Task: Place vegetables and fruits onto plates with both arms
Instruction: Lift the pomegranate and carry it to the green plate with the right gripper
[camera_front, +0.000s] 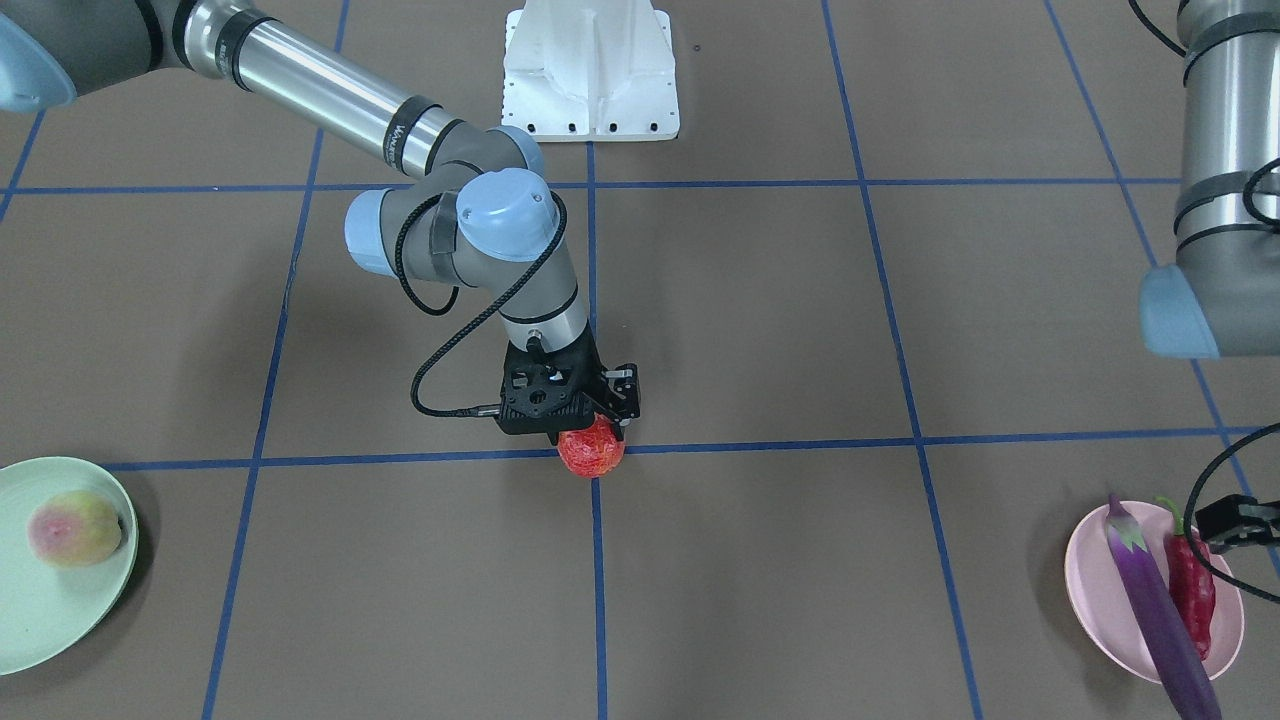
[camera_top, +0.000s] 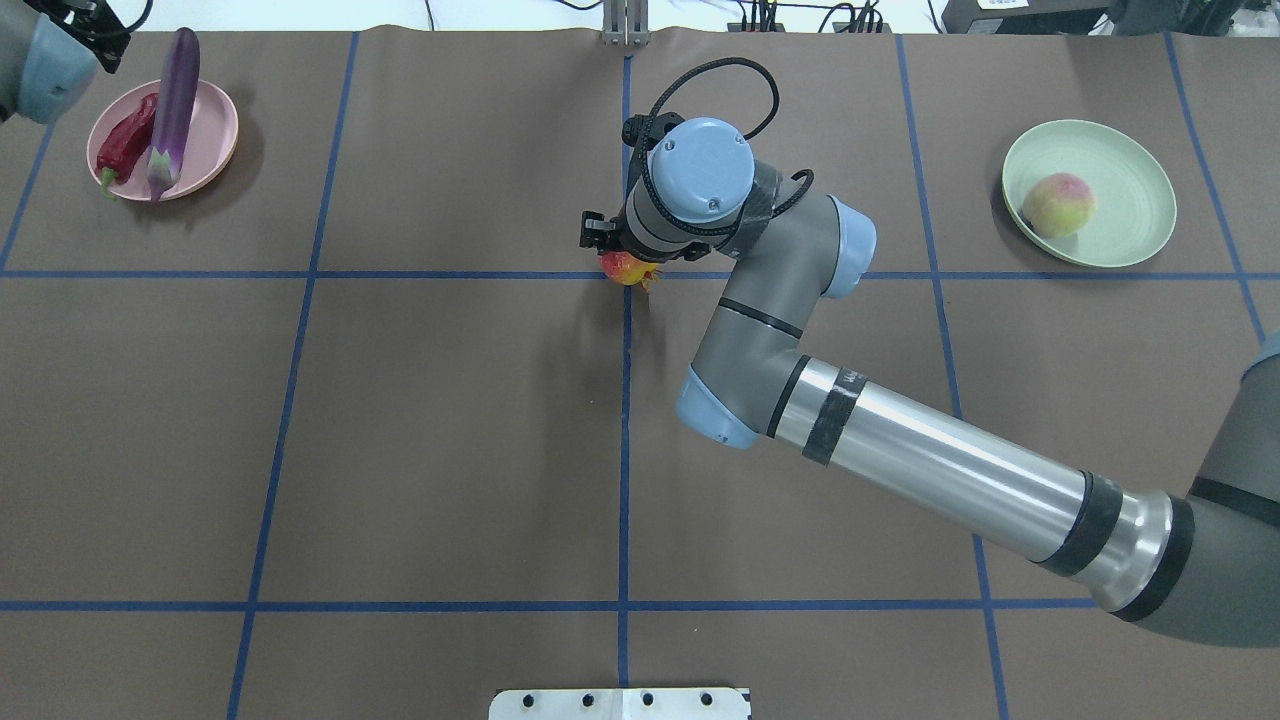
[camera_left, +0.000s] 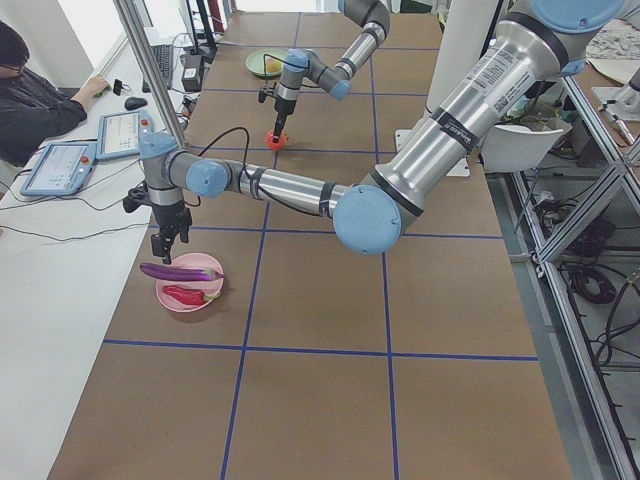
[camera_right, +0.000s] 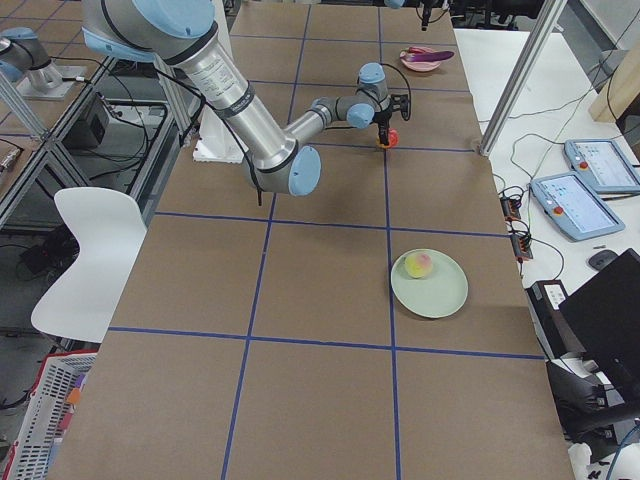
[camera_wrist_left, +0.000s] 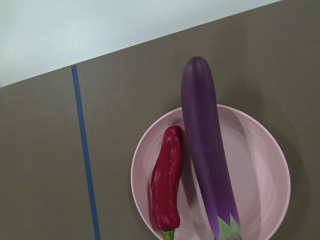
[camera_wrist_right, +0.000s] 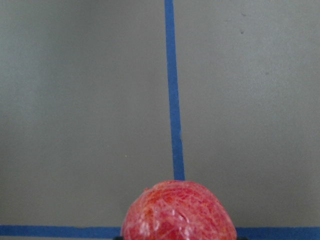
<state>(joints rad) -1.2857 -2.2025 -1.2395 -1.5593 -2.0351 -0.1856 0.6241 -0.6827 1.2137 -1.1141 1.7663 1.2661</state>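
My right gripper (camera_front: 590, 432) stands upright over the round red-orange fruit (camera_front: 591, 450) at the tape crossing in the middle of the table, its fingers closed against the fruit's sides. The fruit fills the bottom of the right wrist view (camera_wrist_right: 177, 212). The peach (camera_top: 1060, 203) lies on the mint green plate (camera_top: 1135, 190). The purple eggplant (camera_wrist_left: 205, 150) and the red chili (camera_wrist_left: 167, 185) lie side by side on the pink plate (camera_wrist_left: 260, 175). My left gripper (camera_top: 95, 40) hovers just beyond that plate, open and empty.
Blue tape lines (camera_top: 300, 400) split the brown table into squares. The white robot base (camera_front: 590, 70) stands at the robot's edge. An operator (camera_left: 35, 95) sits at a side desk with tablets (camera_left: 60, 165). A white chair (camera_right: 90, 250) stands beside the table.
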